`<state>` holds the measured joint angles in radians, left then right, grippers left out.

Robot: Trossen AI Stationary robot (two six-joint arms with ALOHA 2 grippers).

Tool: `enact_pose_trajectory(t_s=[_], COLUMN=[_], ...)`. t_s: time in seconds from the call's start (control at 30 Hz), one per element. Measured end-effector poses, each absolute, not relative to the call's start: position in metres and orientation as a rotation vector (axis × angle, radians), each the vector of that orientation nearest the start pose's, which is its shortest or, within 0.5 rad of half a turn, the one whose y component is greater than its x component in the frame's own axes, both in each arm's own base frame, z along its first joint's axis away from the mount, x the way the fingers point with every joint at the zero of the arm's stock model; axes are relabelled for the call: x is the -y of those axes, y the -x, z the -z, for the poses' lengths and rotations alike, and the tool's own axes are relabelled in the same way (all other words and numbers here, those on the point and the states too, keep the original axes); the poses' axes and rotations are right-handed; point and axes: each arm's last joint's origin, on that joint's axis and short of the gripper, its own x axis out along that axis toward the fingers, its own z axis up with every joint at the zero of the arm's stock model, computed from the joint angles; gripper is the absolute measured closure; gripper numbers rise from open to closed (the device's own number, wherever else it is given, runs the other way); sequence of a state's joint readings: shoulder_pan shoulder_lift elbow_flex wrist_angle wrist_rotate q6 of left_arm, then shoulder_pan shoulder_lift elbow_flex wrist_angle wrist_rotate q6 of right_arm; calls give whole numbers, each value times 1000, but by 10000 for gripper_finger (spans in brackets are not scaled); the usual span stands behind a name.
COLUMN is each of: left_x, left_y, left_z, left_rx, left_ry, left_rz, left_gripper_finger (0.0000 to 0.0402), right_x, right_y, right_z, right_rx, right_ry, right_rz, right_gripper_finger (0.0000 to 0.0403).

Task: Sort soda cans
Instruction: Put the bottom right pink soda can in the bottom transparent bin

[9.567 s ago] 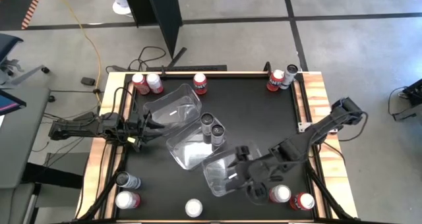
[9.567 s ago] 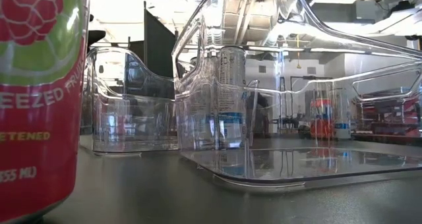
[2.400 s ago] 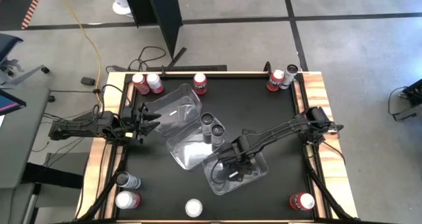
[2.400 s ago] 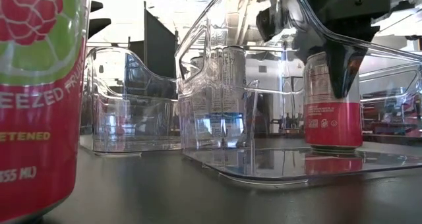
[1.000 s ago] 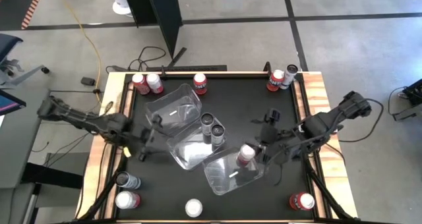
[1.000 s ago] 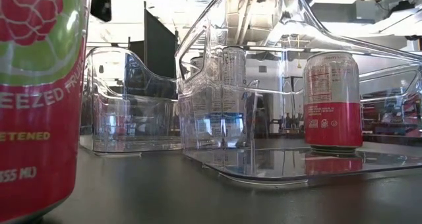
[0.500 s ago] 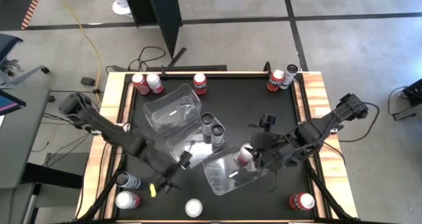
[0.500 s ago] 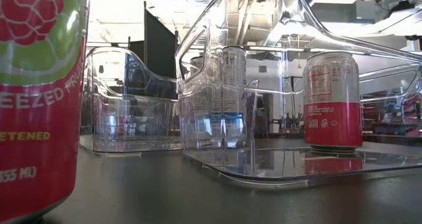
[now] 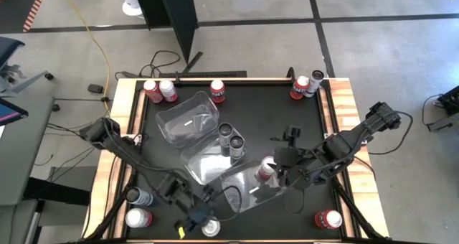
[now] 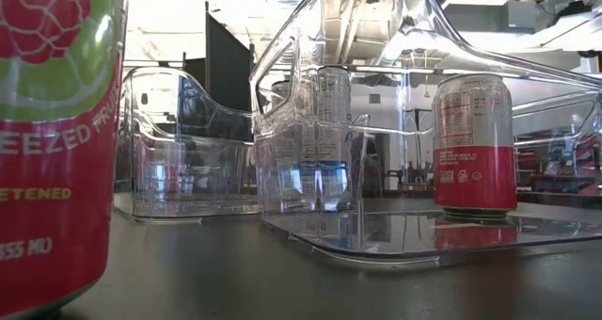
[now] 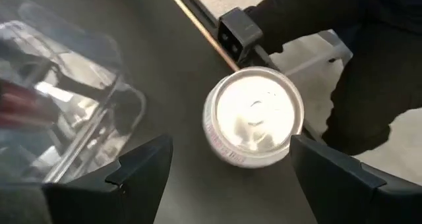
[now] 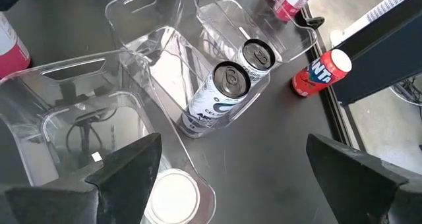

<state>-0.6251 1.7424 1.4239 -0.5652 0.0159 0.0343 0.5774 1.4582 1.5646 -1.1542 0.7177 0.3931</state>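
The soda cans stand in groups on the black table. A white can (image 9: 210,226) with a silver top (image 11: 254,122) stands at the near edge, and my left gripper (image 11: 234,174) hovers open just above it, slanting down, one finger on either side. A red-and-white can (image 10: 473,141) stands upright inside the nearest clear tub (image 9: 247,194). My right gripper (image 9: 278,169) hangs open above that can (image 12: 171,197), apart from it. Two white cans with dark tops (image 12: 231,82) stand in the middle tub (image 9: 204,161).
A third clear tub (image 9: 188,118) lies at the far left. Cans stand along the far edge (image 9: 158,91) (image 9: 217,90) (image 9: 307,85), at the near left corner (image 9: 138,207) and the near right corner (image 9: 328,219). A red-and-green can (image 10: 56,141) fills the low view's left.
My left gripper has swung from beside the far-left tub toward the table's near edge and tipped downward, ending over the white can. The right gripper has put the red-and-white can in the nearest tub and now hangs above it.
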Motion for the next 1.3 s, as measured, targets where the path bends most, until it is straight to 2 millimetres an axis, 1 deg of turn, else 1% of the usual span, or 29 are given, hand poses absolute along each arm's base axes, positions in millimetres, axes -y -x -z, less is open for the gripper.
enact_pose_trajectory(t_s=[0.1,0.23,0.4,0.5,0.67,0.9,1.07,1.2,1.3], left_x=[225,224,227,227,226,227,227,231,232], left_y=[-306,-304,-305,-307,-313,-310,-302,-298,-299], left_z=[-267,-268,-270,-272,-276,-289,-286,-283,-284], left_rx=[-872,-882,-825,-799,-764,-822,-919,-933,-916], left_ry=[-299,-291,-337,-312,-247,-182,-149,-149,-149], left_rz=[618,593,464,436,405,448,441,444,440], left_gripper_finger=[99,91,73,65,63,61,37,14,6], right_x=[-133,-133,-133,-133,-133,-133,-133,-133,-132], right_y=[-239,-239,-239,-239,-239,-239,-239,-239,-239], right_z=[-374,-374,-374,-374,-374,-374,-374,-374,-374], right_rx=[-783,-781,-781,-781,-781,-780,-780,-780,-780], right_ry=[263,263,262,262,262,261,260,260,260], right_rz=[284,284,284,285,285,285,286,286,287], right_gripper_finger=[7,7,7,7,7,7,7,7,7])
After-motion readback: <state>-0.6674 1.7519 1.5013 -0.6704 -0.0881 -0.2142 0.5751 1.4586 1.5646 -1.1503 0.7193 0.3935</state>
